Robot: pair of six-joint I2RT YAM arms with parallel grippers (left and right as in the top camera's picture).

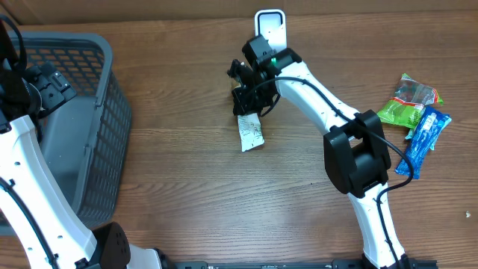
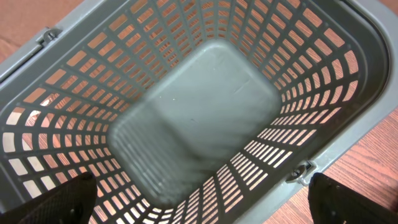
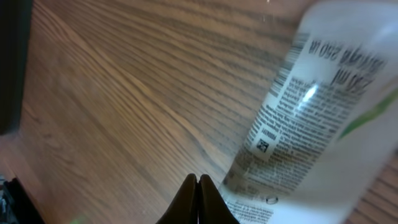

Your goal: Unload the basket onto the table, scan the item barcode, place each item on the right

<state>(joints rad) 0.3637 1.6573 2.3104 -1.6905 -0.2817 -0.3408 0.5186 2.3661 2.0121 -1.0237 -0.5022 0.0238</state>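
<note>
Packet (image 1: 251, 134) is mid-surface, just nearer than the white scanner (image 1: 269, 22), beside the right gripper (image 3: 198, 186), whose jaws are together; whether they pinch it, I cannot tell. Its printed code (image 3: 262, 145) should face the scanner, turned slowly.

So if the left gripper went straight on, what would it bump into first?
Probably the floor of the basket. The open left gripper points down into it, and nothing shows in between.

Warm, even light falls across a brown wood-grain table (image 1: 172, 187), a paler tan band (image 1: 134, 6) edging its far side.
</note>
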